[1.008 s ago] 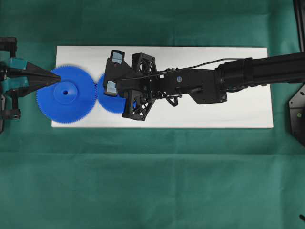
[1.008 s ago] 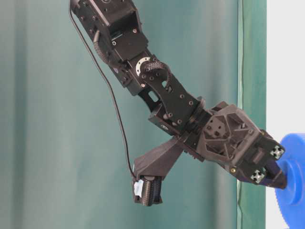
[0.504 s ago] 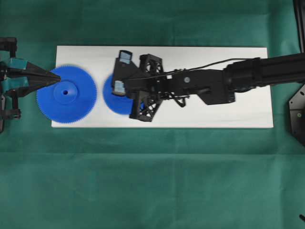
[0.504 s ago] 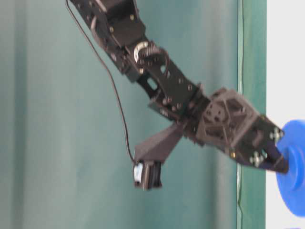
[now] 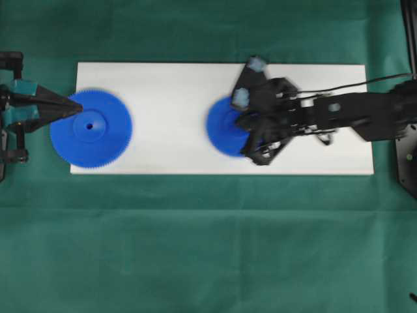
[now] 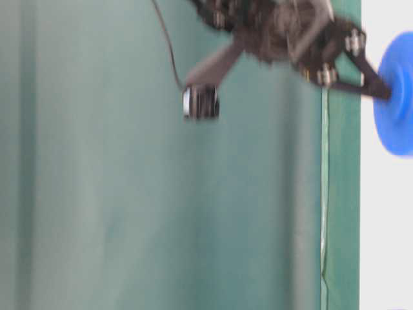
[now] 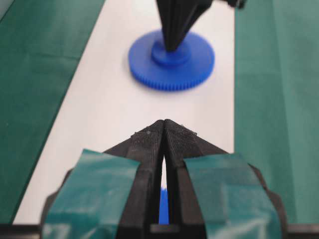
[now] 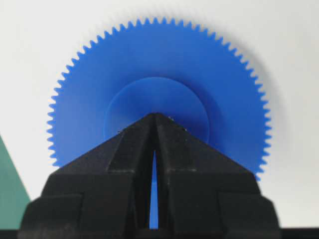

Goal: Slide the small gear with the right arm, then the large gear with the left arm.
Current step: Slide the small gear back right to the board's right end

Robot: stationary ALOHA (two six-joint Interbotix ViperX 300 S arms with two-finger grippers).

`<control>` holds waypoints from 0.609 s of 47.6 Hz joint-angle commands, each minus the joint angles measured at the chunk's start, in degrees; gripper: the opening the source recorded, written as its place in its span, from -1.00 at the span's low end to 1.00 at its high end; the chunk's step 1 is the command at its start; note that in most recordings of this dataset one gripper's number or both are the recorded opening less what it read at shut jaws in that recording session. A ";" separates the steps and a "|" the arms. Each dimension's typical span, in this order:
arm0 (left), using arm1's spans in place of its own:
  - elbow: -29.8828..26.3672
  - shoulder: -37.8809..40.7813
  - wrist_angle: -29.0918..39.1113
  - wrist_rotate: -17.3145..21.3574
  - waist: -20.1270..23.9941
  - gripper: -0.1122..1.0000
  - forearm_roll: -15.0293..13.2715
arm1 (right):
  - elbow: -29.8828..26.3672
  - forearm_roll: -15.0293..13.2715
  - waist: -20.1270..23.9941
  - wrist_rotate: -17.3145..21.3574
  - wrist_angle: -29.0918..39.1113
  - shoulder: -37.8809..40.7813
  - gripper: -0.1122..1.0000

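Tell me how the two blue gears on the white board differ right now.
The large gear is clearly wider than the small gear. The large gear sits at the board's left end, its rim overhanging the white board; the small gear lies near the middle, fully on it. The left gripper tips hover well above the large gear off its centre hole, while the right gripper presses on the small gear's hub. Both are bright blue, flat and fine-toothed.

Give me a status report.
Right gripper shut, tips on small blue plastic gear hub. Left gripper shut, held above large blue gear. White board between them bare.
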 commanded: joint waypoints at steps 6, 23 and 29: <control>-1.58 0.35 -1.05 -0.09 0.09 -0.79 -0.18 | 15.38 0.44 -0.35 10.37 2.99 -3.16 0.10; -1.76 0.44 -1.76 -0.09 0.09 -0.79 -0.18 | 20.57 0.00 -0.35 19.07 16.96 -10.63 0.10; -1.76 0.44 -1.67 -0.09 0.09 -0.79 -0.18 | 21.71 0.00 -0.35 21.18 20.04 -13.54 0.10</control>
